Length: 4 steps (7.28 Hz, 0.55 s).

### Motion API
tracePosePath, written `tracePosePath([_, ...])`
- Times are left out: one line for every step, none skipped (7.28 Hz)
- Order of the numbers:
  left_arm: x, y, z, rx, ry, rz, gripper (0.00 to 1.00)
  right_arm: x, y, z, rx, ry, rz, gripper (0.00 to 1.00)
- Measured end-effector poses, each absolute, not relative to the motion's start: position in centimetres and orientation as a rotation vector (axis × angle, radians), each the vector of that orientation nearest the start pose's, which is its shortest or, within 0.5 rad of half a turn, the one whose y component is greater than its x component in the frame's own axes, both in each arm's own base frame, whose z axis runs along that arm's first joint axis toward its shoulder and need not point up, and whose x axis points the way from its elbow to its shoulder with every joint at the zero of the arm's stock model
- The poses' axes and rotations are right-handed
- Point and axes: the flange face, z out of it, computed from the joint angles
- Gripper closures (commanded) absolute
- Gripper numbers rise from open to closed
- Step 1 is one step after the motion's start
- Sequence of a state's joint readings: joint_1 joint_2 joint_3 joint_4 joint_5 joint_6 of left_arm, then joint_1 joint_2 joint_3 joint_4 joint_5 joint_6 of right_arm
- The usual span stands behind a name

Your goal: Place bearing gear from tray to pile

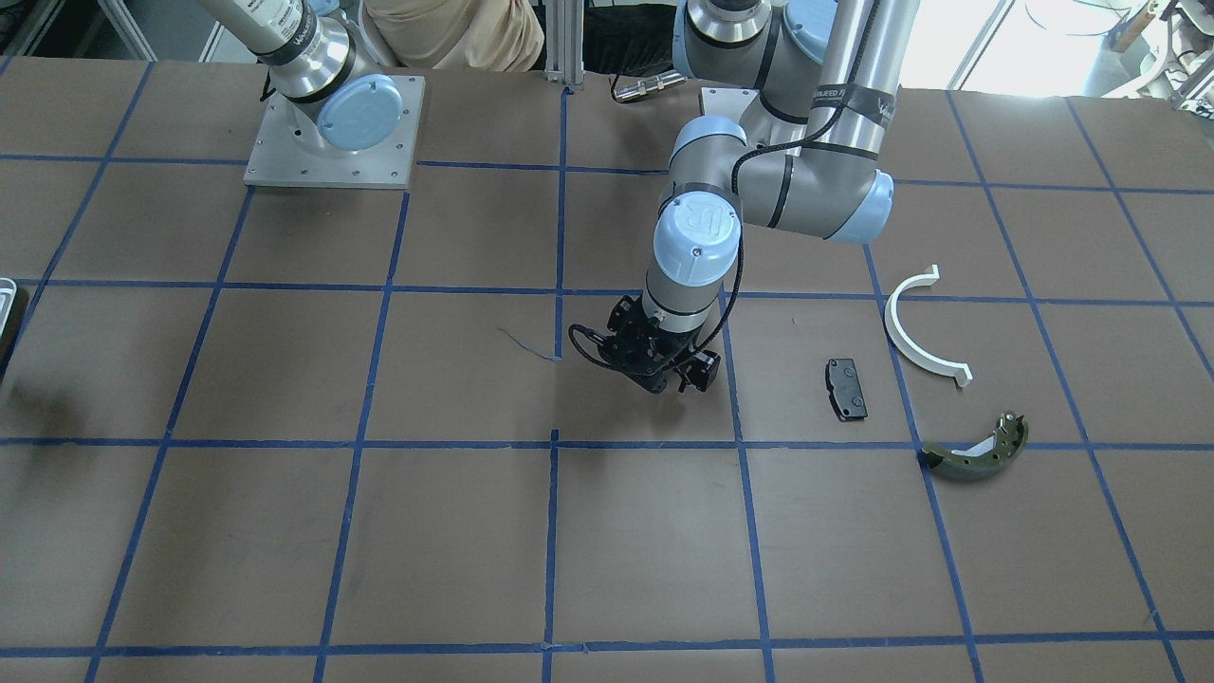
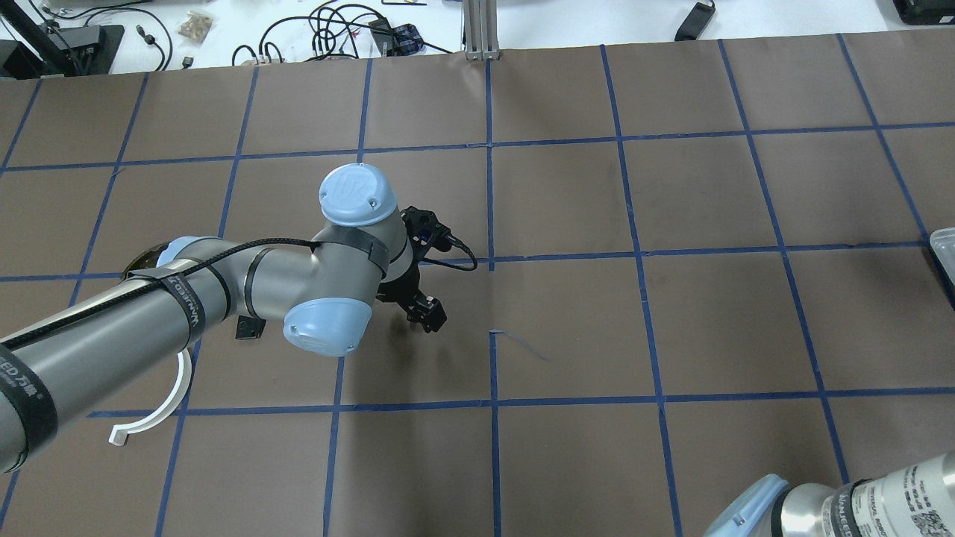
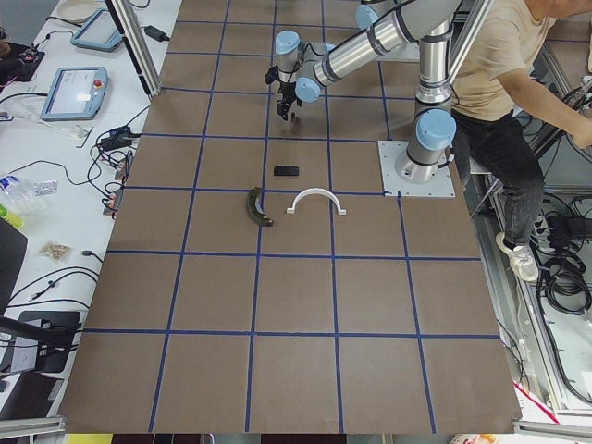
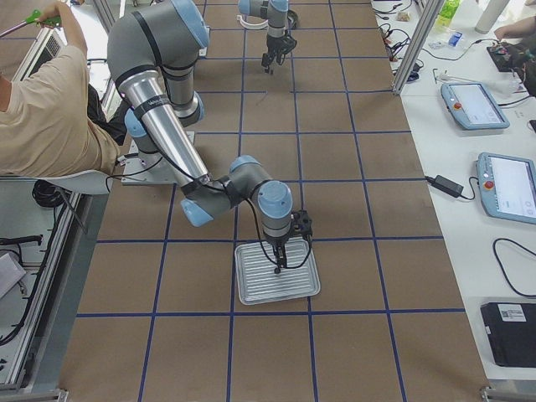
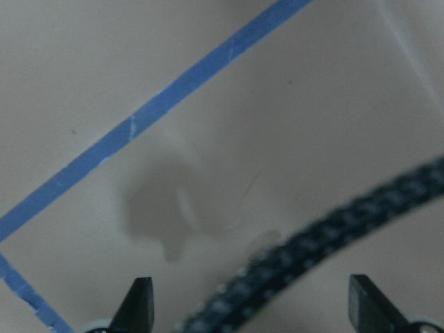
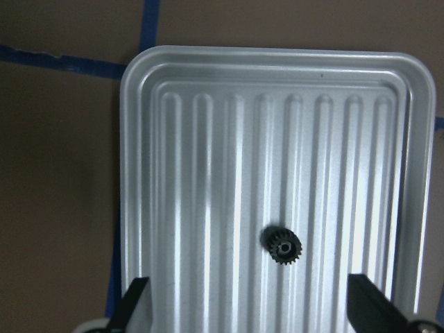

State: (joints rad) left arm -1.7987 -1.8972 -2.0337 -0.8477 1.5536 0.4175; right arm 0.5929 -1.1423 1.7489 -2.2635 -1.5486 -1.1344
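Nearest, at the robot's right end of the bench, the right gripper hangs over the tray, a ribbed silver pan with rounded corners lying flat on the brown paper. Its fingers are spread wide and grip nothing. The bearing gear, a small black toothed wheel with a centre hole, lies flat on the tray's floor. In the wrist view it sits right of centre, ahead of the fingertips, touching neither finger.

Farther along, near the middle of the bench, the left gripper points down over the paper beside a blue tape line. Its fingers are likewise spread, and a braided black cable crosses the wrist view in front of them.

Beyond it, toward the robot's left end, lies the pile. A black rectangular pad is closest to the left gripper, then come a white half-ring and an olive-green brake shoe. Each lies apart from the others, and all are well apart from the tray
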Motion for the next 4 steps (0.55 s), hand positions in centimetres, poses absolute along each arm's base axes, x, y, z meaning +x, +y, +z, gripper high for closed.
tracePosePath([-24.7, -45.9, 17.5, 0.994, 3.002, 0.101, 0.25, -43.7, -45.3, 22.3, -0.248, 3.191, -0.098, 0.19])
tracePosePath([-24.8, -45.6, 17.2, 0.989, 3.003, 0.095, 0.67, -44.0, -45.4, 21.5, -0.247, 3.182, -0.092, 0.23])
tracePosePath([-24.8, -45.6, 17.2, 0.989, 2.993, 0.087, 0.98, -44.0, -45.4, 20.9, -0.251, 3.173, -0.082, 0.30])
tracePosePath([-24.6, -45.7, 17.2, 0.987, 2.973, 0.080, 1.00, -44.1, -45.3, 20.3, -0.272, 3.165, -0.069, 0.30])
